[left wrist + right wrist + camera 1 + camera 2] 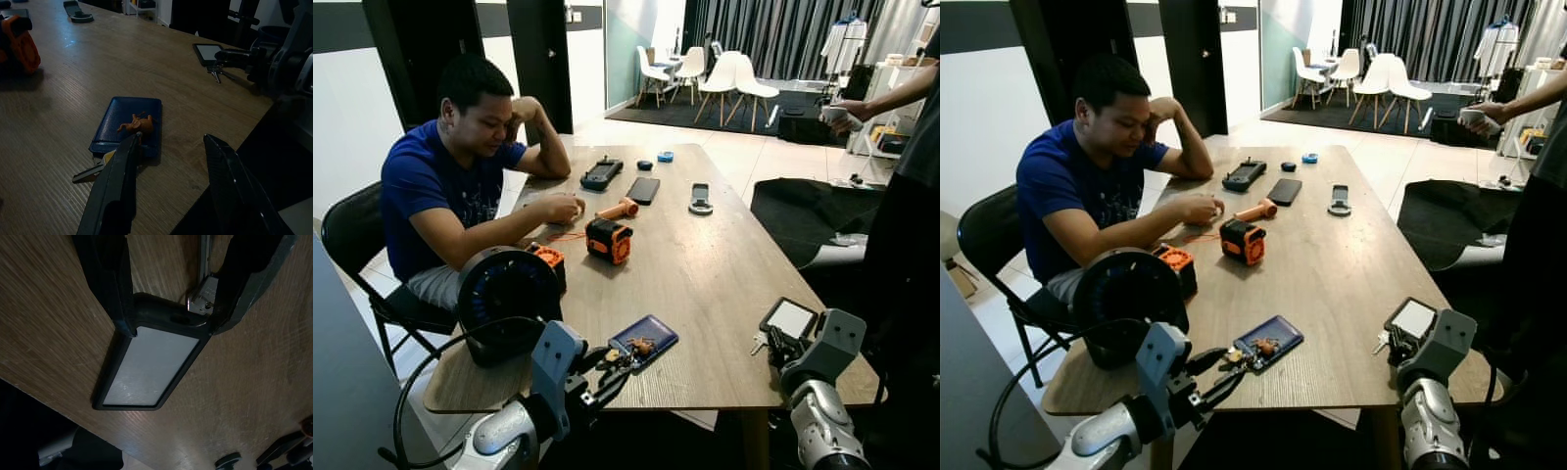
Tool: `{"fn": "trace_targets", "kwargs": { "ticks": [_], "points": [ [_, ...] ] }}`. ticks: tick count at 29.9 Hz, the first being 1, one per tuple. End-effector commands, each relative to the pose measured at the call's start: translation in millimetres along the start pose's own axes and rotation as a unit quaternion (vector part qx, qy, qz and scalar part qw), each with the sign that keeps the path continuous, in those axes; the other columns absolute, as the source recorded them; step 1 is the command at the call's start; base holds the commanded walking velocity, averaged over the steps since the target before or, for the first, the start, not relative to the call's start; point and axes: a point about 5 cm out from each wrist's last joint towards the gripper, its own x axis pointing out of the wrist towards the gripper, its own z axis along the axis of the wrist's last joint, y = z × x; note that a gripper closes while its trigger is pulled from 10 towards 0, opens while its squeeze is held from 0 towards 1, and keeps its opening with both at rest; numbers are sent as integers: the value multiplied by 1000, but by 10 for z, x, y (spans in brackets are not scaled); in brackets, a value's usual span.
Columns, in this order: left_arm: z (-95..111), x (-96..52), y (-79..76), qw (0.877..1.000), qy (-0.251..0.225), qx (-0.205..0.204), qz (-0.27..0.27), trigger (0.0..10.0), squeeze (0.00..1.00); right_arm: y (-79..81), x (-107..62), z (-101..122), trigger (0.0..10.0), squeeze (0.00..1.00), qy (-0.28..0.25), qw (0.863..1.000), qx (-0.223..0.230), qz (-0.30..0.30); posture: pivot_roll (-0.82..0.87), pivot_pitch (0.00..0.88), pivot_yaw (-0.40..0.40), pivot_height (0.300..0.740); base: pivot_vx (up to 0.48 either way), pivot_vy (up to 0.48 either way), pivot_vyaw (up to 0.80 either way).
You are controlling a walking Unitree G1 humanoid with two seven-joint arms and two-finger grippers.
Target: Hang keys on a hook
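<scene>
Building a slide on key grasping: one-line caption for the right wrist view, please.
Right claw open, fingers straddling the end of a black-framed key tag on the wooden table, metal keys beside it.

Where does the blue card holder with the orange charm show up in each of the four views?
Left eye: blue card holder at the table's near edge, by the left gripper.
Right eye: same spot.
Left wrist: centre, beyond the fingers.
Right wrist: not in it.
Shared landmark: white-faced tag.

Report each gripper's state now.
Left gripper: open, holding nothing, at the blue card holder and its keys.
Right gripper: open, fingers straddling the black tag with keys, not clamped.
</scene>
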Motion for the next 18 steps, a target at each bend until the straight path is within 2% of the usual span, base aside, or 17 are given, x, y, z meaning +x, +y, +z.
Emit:
{"fn": "trace_targets", "kwargs": {
  "ticks": [1, 14, 18],
  "points": [
    [-14, -8, 5, 1000, 5, -4, 6, 10000, 0, -41, 3, -21, 10000, 0, 3, 1000, 21, -16, 74, 90, 19, 740, 0, 0, 0],
    [-6, -12, 22, 1000, 6, -2, 6, 10000, 0, -29, 64, 49, 10000, 0, 1, 999, 39, -16, 77, 84, 23, 740, 0, 0, 0],
    [-3, -17, 22, 1000, 6, -3, 4, 10000, 0, -13, 85, 69, 10000, 0, 1, 998, 66, -12, 78, 85, 24, 740, 0, 0, 0]
  ]
}}
